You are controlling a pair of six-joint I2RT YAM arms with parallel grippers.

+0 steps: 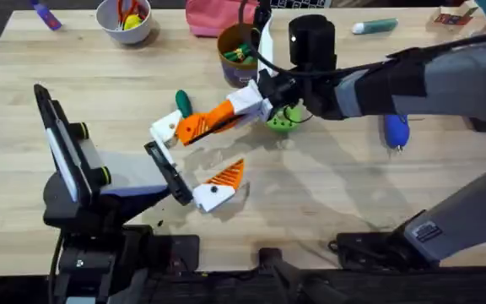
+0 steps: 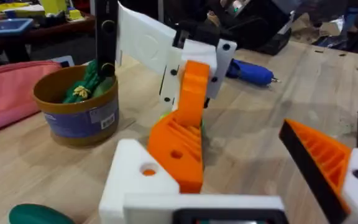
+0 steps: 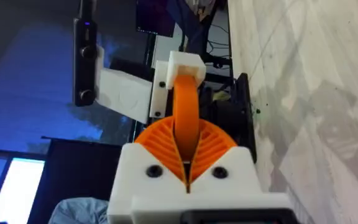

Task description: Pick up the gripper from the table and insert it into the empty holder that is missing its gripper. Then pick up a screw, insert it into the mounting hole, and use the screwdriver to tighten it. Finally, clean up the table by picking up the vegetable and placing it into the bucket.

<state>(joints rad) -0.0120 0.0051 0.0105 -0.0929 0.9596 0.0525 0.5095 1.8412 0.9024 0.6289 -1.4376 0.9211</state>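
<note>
My right gripper (image 1: 250,105) (image 3: 186,149) is shut on the orange ribbed gripper (image 1: 207,123) (image 2: 180,140). The piece's far end lies against the white empty holder (image 1: 165,128) (image 2: 132,183) on the left arm. The mounting hole (image 2: 148,169) in that white face shows orange inside. My left gripper (image 1: 194,160) stands open; its other finger carries an orange pad (image 1: 226,176). The dark green vegetable (image 1: 182,103) lies on the table just behind the holder. The blue screwdriver (image 1: 395,131) lies at the right, and the bucket (image 1: 239,55) stands behind the right gripper. A screw is out of view.
A bright green ball (image 1: 281,118) sits under the right wrist. Along the back edge are a white bowl (image 1: 125,19), a pink pouch (image 1: 218,17) and a teal marker (image 1: 376,27). Bare wood (image 1: 327,186) lies in the front middle.
</note>
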